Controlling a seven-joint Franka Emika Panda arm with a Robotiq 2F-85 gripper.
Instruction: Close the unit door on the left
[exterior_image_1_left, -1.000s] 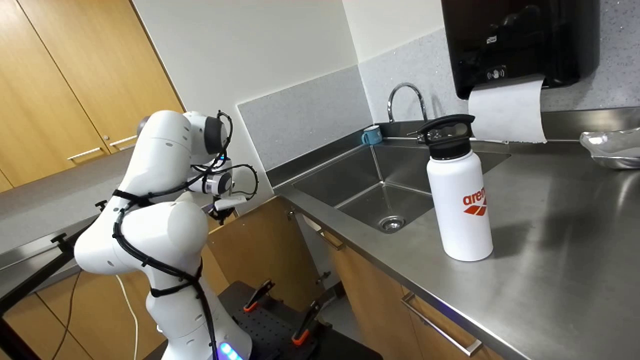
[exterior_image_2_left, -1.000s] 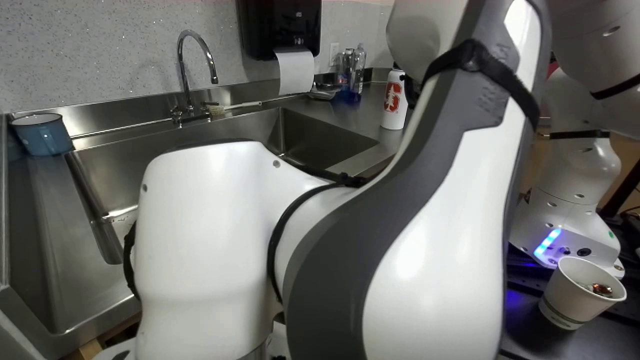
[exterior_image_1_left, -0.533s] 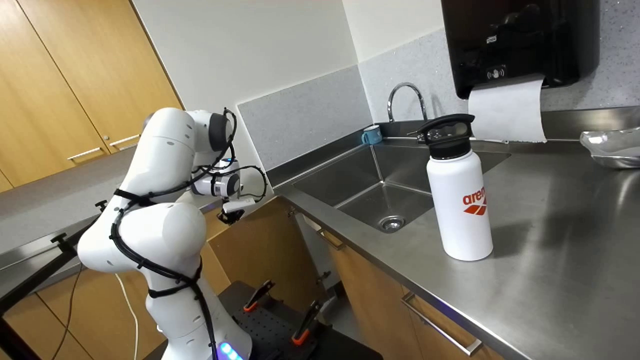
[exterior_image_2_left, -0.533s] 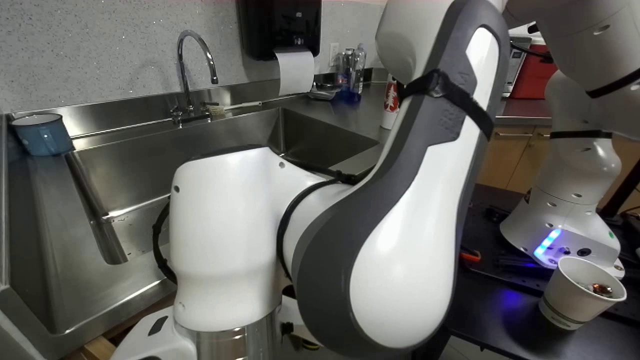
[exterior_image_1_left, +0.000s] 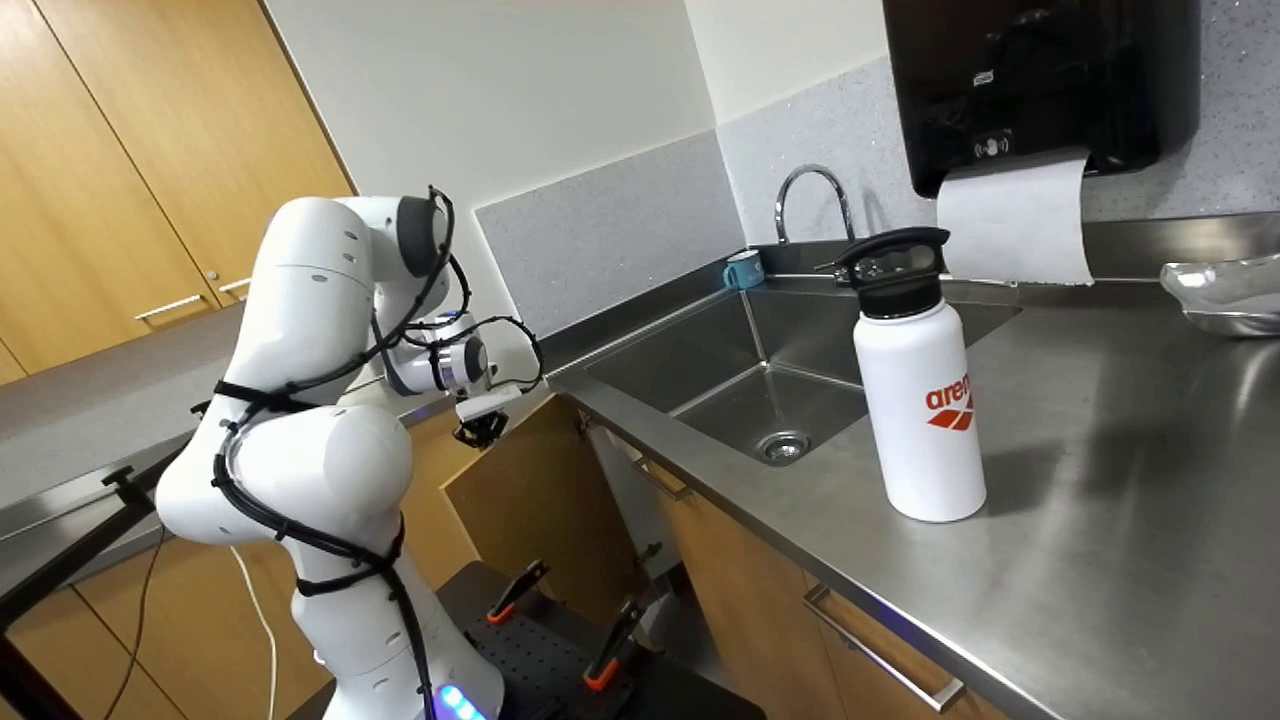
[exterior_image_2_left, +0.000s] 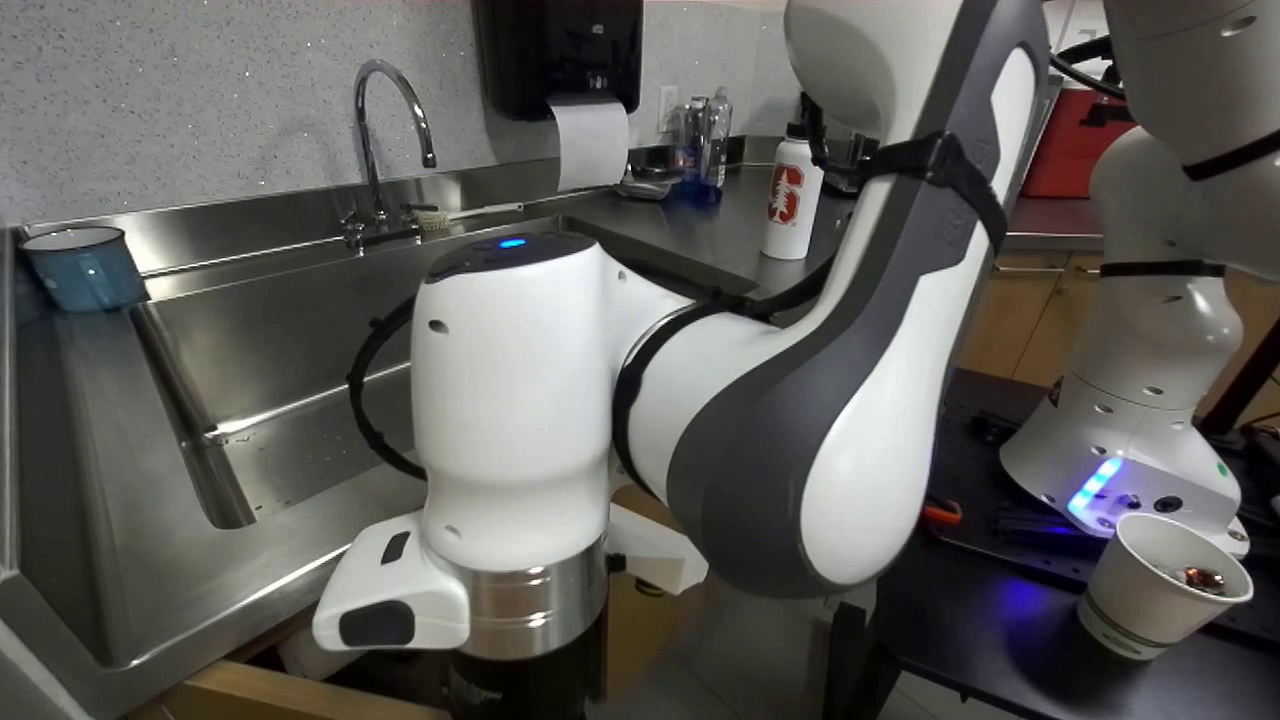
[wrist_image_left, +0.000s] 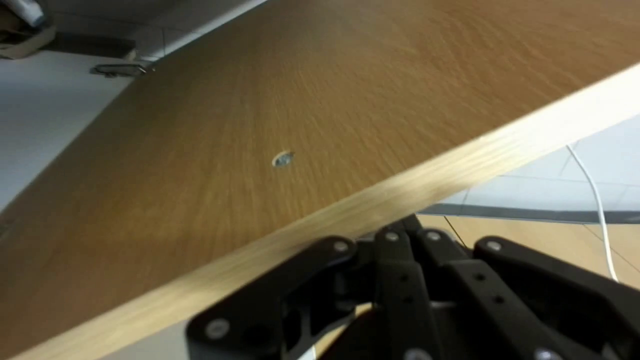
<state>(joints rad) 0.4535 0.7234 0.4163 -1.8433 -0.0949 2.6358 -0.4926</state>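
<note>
The unit door (exterior_image_1_left: 550, 500) stands open under the sink counter in an exterior view, its brown face visible. Its pale top edge shows at the lower left in an exterior view (exterior_image_2_left: 270, 692). In the wrist view the door (wrist_image_left: 225, 150) fills the upper left, with a small round fitting in its face. My gripper (exterior_image_1_left: 482, 430) is at the door's top edge, on the outer side. In the wrist view the gripper (wrist_image_left: 407, 227) has its black fingers together, with nothing seen between them. The tips are partly hidden behind the pale edge. I cannot tell whether they touch it.
The steel sink (exterior_image_1_left: 700, 440) and counter edge (exterior_image_1_left: 800, 560) lie right of the door. A white bottle (exterior_image_1_left: 920, 410) stands on the counter. Clamps (exterior_image_1_left: 515, 590) sit on the robot's black base table. A paper cup (exterior_image_2_left: 1160, 590) stands beside the base. A white cable (wrist_image_left: 597, 195) hangs nearby.
In an exterior view my gripper has moved right, and the door's free edge has swung right, toward the cabinet. The arm's forearm has shifted, and the door's top edge now shows beneath it.
</note>
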